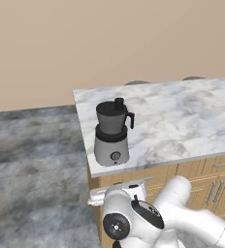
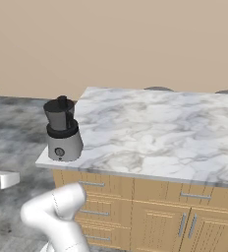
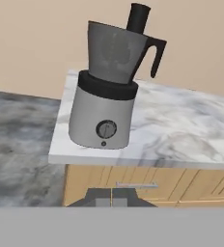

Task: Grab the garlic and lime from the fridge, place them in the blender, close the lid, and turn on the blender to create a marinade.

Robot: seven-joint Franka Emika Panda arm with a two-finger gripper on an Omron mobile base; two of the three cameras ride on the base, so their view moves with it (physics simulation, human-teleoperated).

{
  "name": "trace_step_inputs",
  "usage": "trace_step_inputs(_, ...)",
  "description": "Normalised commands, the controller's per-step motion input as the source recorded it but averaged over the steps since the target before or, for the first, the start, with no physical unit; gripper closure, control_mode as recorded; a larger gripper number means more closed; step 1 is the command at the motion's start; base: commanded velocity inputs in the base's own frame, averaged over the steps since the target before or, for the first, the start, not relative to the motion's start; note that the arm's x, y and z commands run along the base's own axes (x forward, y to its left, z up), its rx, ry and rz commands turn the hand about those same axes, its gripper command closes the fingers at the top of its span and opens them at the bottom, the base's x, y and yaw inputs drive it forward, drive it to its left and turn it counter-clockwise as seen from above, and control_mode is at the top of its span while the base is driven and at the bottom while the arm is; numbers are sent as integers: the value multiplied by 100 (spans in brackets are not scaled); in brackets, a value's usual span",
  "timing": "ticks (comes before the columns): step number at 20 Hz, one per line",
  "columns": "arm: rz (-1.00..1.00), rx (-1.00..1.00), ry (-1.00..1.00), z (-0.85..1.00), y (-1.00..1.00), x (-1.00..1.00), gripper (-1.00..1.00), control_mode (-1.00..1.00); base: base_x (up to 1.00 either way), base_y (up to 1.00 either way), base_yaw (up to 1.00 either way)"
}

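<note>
The blender point(image 1: 112, 136) stands at the near left corner of the marble counter point(image 1: 182, 121). It has a light grey base with a round front knob point(image 3: 105, 129) and a dark grey jar point(image 3: 115, 53) with a black handle. A black lid knob point(image 3: 138, 17) rises above the jar's mouth. The blender point(image 2: 63, 132) is also in the right base view. My gripper point(image 3: 111, 197) hangs below and in front of the counter edge, pointing at the blender base. It is shut, and nothing shows between its tips. The garlic, lime and fridge are out of view.
Wooden cabinet drawers point(image 2: 150, 211) with silver handles run under the counter. Grey stone floor point(image 1: 32, 160) lies to the left of the counter, with a beige wall behind. My white arm point(image 1: 172, 213) bends low in front of the cabinets.
</note>
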Motion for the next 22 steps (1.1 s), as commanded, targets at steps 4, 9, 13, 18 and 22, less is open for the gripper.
trace_step_inputs(4,4,6,-18,-24,-44,32,100,-100,0,0,0)
trace_step_inputs(9,10,1,-1,0,-44,37,100,-100,0,0,0)
trace_step_inputs(13,11,0,0,0,-39,34,100,-100,0,0,0)
trace_step_inputs(18,5,4,-3,-27,-6,34,100,-100,0,0,0)
trace_step_inputs(22,2,8,-3,-14,-4,46,100,-100,0,0,0)
